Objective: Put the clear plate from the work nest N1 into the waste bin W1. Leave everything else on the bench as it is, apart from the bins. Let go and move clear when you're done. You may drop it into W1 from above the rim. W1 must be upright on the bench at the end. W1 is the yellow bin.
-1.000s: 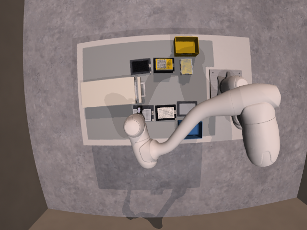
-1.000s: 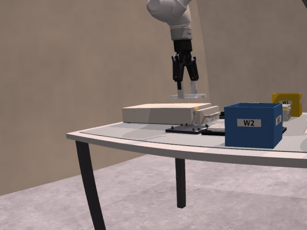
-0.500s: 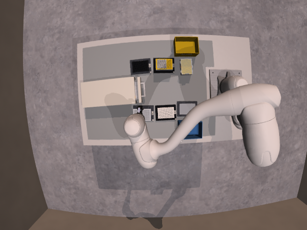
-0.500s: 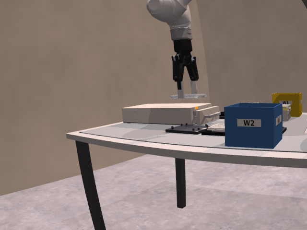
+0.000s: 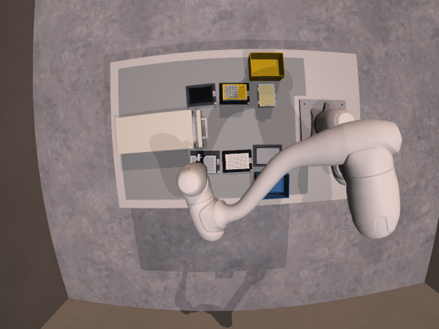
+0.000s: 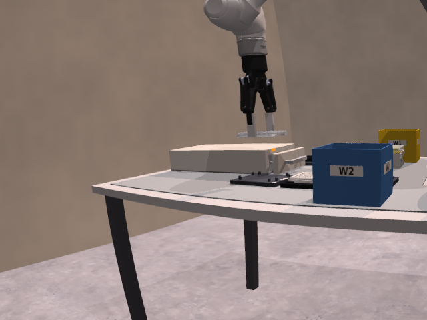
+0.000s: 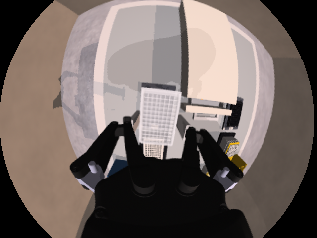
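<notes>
My gripper (image 6: 260,132) (image 7: 158,118) is shut on the clear plate (image 6: 277,133) (image 7: 158,109) (image 5: 210,164), a thin see-through well plate held flat by its middle. It hangs well above the bench, over the black work nest (image 6: 258,179) (image 5: 204,152) at the bench's front left. In the overhead view the arm's wrist covers the gripper. The yellow bin W1 (image 5: 265,55) (image 6: 410,146) stands upright at the far back of the bench, well apart from the gripper.
A beige box-shaped device (image 5: 153,131) (image 6: 220,157) lies just behind the nest. The blue bin W2 (image 5: 282,186) (image 6: 348,187) stands at the front. Other nests hold a black plate (image 5: 201,94), a yellow plate (image 5: 234,92), a cream plate (image 5: 265,94) and a white plate (image 5: 239,161).
</notes>
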### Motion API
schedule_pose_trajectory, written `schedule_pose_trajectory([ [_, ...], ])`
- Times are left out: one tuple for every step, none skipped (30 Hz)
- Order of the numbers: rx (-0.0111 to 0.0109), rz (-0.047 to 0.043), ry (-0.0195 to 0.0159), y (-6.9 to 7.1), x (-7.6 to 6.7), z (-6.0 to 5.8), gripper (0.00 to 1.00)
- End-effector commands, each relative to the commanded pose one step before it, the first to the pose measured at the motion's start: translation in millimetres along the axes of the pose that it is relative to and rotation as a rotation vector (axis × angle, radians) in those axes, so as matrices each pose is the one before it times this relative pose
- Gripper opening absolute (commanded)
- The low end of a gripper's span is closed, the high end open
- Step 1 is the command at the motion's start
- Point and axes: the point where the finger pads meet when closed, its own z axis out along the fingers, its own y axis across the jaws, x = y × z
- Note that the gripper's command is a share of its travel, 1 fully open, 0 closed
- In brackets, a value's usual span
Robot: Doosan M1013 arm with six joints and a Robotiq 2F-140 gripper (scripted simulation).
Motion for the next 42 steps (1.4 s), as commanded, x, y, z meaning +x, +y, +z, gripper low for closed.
schedule_pose_trajectory([
  [0.00414,-0.00099,0.00020,-3.39,0.07,-4.33,0.10],
  [0.00000,0.00000,0.00000,0.00,0.00,0.00,0.10],
  [0.00000,0.00000,0.00000,0.00,0.00,0.00,0.10],
  [0.00000,0.00000,0.00000,0.00,0.00,0.00,0.10],
  [0.00000,0.00000,0.00000,0.00,0.00,0.00,0.10],
  [0.00000,0.00000,0.00000,0.00,0.00,0.00,0.10],
  [0.00000,0.00000,0.00000,0.00,0.00,0.00,0.10],
  [0.00000,0.00000,0.00000,0.00,0.00,0.00,0.10],
  [0.00000,0.00000,0.00000,0.00,0.00,0.00,0.10],
  [0.00000,0.00000,0.00000,0.00,0.00,0.00,0.10],
  [0.00000,0.00000,0.00000,0.00,0.00,0.00,0.10],
  [0.00000,0.00000,0.00000,0.00,0.00,0.00,0.10],
  [0.00000,0.00000,0.00000,0.00,0.00,0.00,0.10],
  [0.00000,0.00000,0.00000,0.00,0.00,0.00,0.10],
  [0.00000,0.00000,0.00000,0.00,0.00,0.00,0.10],
  [0.00000,0.00000,0.00000,0.00,0.00,0.00,0.10],
  [0.00000,0.00000,0.00000,0.00,0.00,0.00,0.10],
  [0.00000,-0.03333,0.00000,2.25,-1.43,0.00,0.10],
  [0.00000,-0.00608,0.00000,2.20,-1.51,0.00,0.10],
  [0.00000,0.00000,0.00000,2.19,-1.52,0.00,0.10],
  [0.00000,0.00000,0.00000,2.19,-1.52,0.00,0.10],
  [0.00000,0.00000,0.00000,2.19,-1.52,0.00,0.10],
  [0.00000,0.00000,0.00000,2.19,-1.52,0.00,0.10],
  [0.00000,0.00000,0.00000,2.19,-1.52,0.00,0.10],
  [0.00000,0.00000,0.00000,2.19,-1.52,0.00,0.10],
  [0.00000,0.00000,0.00000,2.19,-1.52,0.00,0.10],
  [0.00000,0.00000,0.00000,2.19,-1.52,0.00,0.10],
  [0.00000,0.00000,0.00000,0.00,0.00,0.00,0.10],
  [0.00000,0.00000,0.00000,0.00,0.00,0.00,0.10],
  [0.00000,0.00000,0.00000,2.19,-1.52,0.00,0.10],
  [0.00000,0.00000,0.00000,2.19,-1.52,0.00,0.10],
  [0.00000,0.00000,0.00000,2.19,-1.52,0.00,0.10],
  [0.00000,0.00000,0.00000,2.19,-1.52,0.00,0.10],
  [0.00000,0.00000,0.00000,2.19,-1.52,0.00,0.10],
  [0.00000,0.00000,0.00000,2.19,-1.52,0.00,0.10],
  [0.00000,0.00000,0.00000,2.19,-1.52,0.00,0.10],
  [0.00000,0.00000,0.00000,2.19,-1.52,0.00,0.10],
  [0.00000,0.00000,0.00000,2.19,-1.52,0.00,0.10],
  [0.00000,0.00000,0.00000,2.19,-1.52,0.00,0.10],
  [0.00000,0.00000,0.00000,2.19,-1.52,0.00,0.10],
  [0.00000,0.00000,0.00000,2.19,-1.52,0.00,0.10],
  [0.00000,0.00000,0.00000,2.19,-1.52,0.00,0.10],
])
